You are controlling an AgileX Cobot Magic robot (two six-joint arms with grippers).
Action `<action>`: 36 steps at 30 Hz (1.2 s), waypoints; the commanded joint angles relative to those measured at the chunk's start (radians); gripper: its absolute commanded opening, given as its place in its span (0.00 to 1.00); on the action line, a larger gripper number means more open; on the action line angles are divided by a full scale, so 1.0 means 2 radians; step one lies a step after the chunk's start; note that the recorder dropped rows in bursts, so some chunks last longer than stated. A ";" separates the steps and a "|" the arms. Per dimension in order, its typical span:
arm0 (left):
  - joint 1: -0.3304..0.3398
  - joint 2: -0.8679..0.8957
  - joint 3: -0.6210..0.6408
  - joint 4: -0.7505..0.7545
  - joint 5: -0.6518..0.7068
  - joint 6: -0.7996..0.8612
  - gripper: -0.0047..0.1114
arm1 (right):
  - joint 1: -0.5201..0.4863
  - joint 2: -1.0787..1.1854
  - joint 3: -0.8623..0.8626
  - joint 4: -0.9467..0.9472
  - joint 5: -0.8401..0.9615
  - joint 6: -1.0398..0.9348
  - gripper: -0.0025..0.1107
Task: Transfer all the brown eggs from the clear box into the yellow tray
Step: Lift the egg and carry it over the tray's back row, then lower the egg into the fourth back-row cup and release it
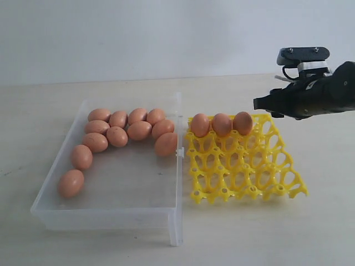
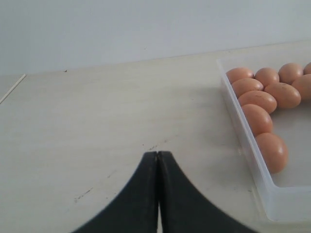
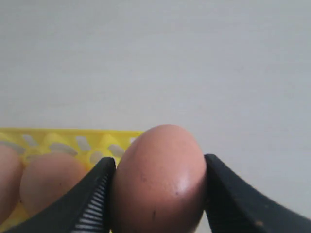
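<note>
right gripper (image 3: 159, 163) pinches an egg (image 3: 158, 187) at its belly by the tray (image 3: 68, 137); light, smooth, brittle, so squeeze gently. left gripper (image 2: 157, 158) closed, empty.

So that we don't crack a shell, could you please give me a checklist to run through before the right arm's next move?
1. Grip: right fingers press both sides of the brown oval matte egg: ok.
2. Held egg seated in a cup of the yellow plastic lattice tray: not yet.
3. Empty cups available in the tray: ok.
4. Left fingers shut, outside the clear shallow plastic box: ok.
5. Box emptied: not ok, twelve brown eggs lie in it.
</note>
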 commanded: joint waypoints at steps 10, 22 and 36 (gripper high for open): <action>0.001 -0.003 -0.002 -0.001 -0.007 -0.002 0.04 | 0.011 0.033 -0.036 -0.007 0.013 0.000 0.02; 0.001 -0.003 -0.002 -0.001 -0.007 -0.002 0.04 | 0.011 0.060 -0.036 -0.007 0.003 0.000 0.02; 0.001 -0.003 -0.002 -0.001 -0.007 -0.002 0.04 | 0.011 0.071 -0.036 -0.007 -0.012 0.000 0.02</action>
